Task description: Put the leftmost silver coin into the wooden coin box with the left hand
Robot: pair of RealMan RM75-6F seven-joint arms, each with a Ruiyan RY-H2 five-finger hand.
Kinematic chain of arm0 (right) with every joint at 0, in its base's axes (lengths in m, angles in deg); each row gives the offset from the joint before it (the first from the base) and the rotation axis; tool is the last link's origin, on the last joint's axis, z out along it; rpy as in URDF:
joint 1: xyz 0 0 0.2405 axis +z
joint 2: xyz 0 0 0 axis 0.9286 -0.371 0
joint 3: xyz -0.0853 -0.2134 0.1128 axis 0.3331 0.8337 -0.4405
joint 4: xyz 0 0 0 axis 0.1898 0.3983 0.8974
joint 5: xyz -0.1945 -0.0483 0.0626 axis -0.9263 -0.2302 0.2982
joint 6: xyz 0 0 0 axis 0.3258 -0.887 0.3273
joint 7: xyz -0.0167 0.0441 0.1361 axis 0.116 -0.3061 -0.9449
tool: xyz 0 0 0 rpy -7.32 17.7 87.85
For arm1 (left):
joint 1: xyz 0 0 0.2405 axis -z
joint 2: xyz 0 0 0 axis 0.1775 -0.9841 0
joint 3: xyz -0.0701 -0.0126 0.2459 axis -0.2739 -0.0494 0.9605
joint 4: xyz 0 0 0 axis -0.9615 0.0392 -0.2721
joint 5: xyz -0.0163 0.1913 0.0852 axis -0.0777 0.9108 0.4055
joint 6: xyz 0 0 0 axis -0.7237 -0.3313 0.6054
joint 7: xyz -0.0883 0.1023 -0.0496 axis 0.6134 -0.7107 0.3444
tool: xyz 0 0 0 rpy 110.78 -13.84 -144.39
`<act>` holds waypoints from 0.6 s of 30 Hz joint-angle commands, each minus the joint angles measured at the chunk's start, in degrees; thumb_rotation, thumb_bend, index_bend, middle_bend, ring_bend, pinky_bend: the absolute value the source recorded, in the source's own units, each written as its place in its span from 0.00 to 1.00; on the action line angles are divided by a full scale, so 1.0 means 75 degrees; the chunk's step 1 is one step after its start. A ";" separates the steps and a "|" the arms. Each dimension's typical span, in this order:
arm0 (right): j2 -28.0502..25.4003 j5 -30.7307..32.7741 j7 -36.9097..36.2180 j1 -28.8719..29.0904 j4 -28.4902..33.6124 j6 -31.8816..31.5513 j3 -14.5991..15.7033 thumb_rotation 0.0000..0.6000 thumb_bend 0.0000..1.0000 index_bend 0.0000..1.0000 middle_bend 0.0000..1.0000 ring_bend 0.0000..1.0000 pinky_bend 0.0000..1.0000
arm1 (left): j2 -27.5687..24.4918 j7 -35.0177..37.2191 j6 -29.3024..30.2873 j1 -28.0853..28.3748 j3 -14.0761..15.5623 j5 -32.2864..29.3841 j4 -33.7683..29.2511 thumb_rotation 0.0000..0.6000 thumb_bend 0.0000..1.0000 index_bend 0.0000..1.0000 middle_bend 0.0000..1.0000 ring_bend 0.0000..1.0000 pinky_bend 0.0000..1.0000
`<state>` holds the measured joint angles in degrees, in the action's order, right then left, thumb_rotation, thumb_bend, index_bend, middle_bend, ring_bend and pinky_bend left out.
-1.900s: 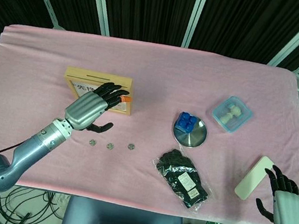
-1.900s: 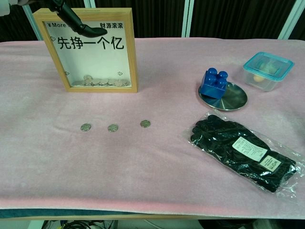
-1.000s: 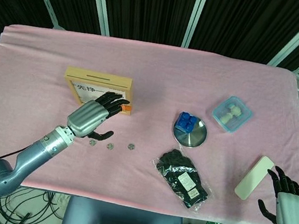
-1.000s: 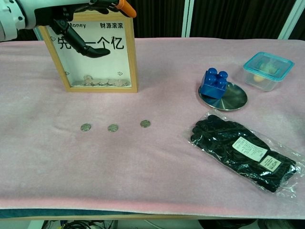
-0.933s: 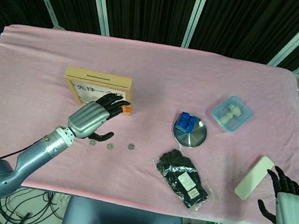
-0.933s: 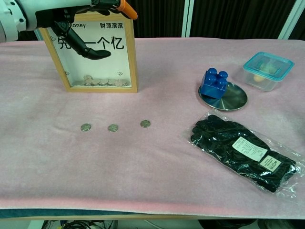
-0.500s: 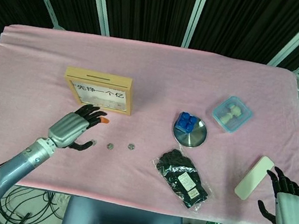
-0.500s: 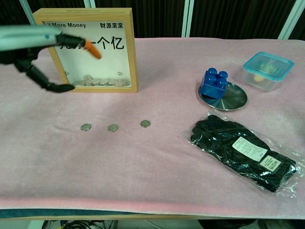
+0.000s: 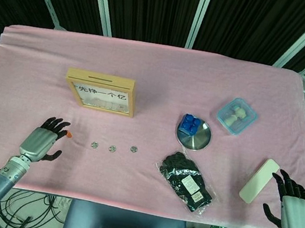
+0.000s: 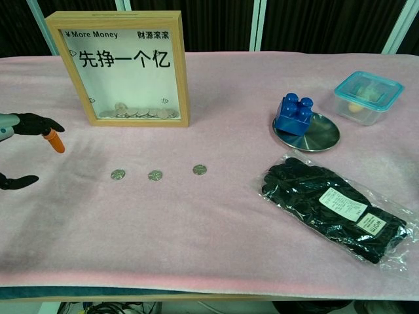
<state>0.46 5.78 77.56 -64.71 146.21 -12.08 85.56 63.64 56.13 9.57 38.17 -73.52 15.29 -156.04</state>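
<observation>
Three silver coins lie in a row on the pink cloth; the leftmost coin (image 9: 94, 144) (image 10: 118, 174) lies flat, untouched. The wooden coin box (image 9: 101, 91) (image 10: 120, 67) stands upright behind them, with several coins inside at the bottom. My left hand (image 9: 43, 142) (image 10: 29, 147) hovers to the left of the coins, fingers spread, holding nothing. My right hand (image 9: 293, 211) sits at the front right edge of the table, fingers apart and empty.
The middle coin (image 9: 112, 148) and the right coin (image 9: 133, 148) lie beside the leftmost. A blue brick (image 9: 188, 123) sits on a metal disc (image 9: 196, 136). Packaged black gloves (image 9: 186, 181), a lidded plastic container (image 9: 237, 115) and a white flat object (image 9: 259, 180) lie to the right.
My left hand has drawn back from in front of the coin box, moving left and toward the front edge, with nothing in it. The three coins have not moved.
</observation>
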 commanded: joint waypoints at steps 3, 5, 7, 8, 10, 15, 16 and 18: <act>0.0004 0.0025 -0.0024 0.0013 -0.0024 0.0019 -0.0017 1.00 0.21 0.15 0.06 0.16 0.18 | 0.0365 0.0488 -0.0089 -0.0050 -0.0073 0.0388 0.0466 1.00 0.35 0.36 0.11 0.00 0.01; 0.0000 0.0040 -0.0043 0.0015 -0.0032 0.0029 -0.0023 1.00 0.21 0.15 0.06 0.16 0.18 | 0.0471 0.0467 -0.0101 -0.0026 -0.0123 0.0464 0.0570 1.00 0.35 0.36 0.11 0.00 0.01; -0.0007 0.0056 -0.0066 0.0016 -0.0039 0.0039 -0.0027 1.00 0.21 0.15 0.06 0.16 0.18 | 0.0590 0.0412 -0.0263 0.0045 -0.0211 0.0412 0.0660 1.00 0.35 0.37 0.11 0.00 0.01; -0.0009 0.0062 -0.0077 0.0018 -0.0040 0.0042 -0.0031 1.00 0.21 0.15 0.06 0.16 0.18 | 0.0654 0.0358 -0.0403 0.0107 -0.0272 0.0339 0.0710 1.00 0.35 0.37 0.11 0.00 0.01; -0.0013 0.0062 -0.0085 0.0019 -0.0041 0.0043 -0.0033 1.00 0.21 0.15 0.06 0.16 0.18 | 0.0755 0.0235 -0.0641 0.0215 -0.0368 0.0201 0.0800 1.00 0.35 0.37 0.11 0.00 0.01; -0.0021 0.0063 -0.0094 0.0014 -0.0038 0.0028 -0.0038 1.00 0.21 0.15 0.06 0.16 0.18 | 0.0975 -0.0137 -0.1025 0.0444 -0.0635 -0.0112 0.0934 1.00 0.35 0.38 0.11 0.00 0.01; -0.0021 0.0071 -0.0098 0.0014 -0.0042 0.0032 -0.0040 1.00 0.21 0.15 0.06 0.16 0.18 | 0.1015 -0.0224 -0.1061 0.0475 -0.0677 -0.0157 0.0961 1.00 0.35 0.38 0.11 0.00 0.01; -0.0017 0.0091 -0.0099 0.0018 -0.0049 0.0045 -0.0046 1.00 0.21 0.15 0.06 0.16 0.18 | 0.1083 -0.0358 -0.1132 0.0540 -0.0755 -0.0223 0.0989 1.00 0.35 0.38 0.11 0.00 0.01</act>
<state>0.32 6.45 76.82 -64.59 145.86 -11.76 85.23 71.34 53.98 1.50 41.81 -78.73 14.03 -148.90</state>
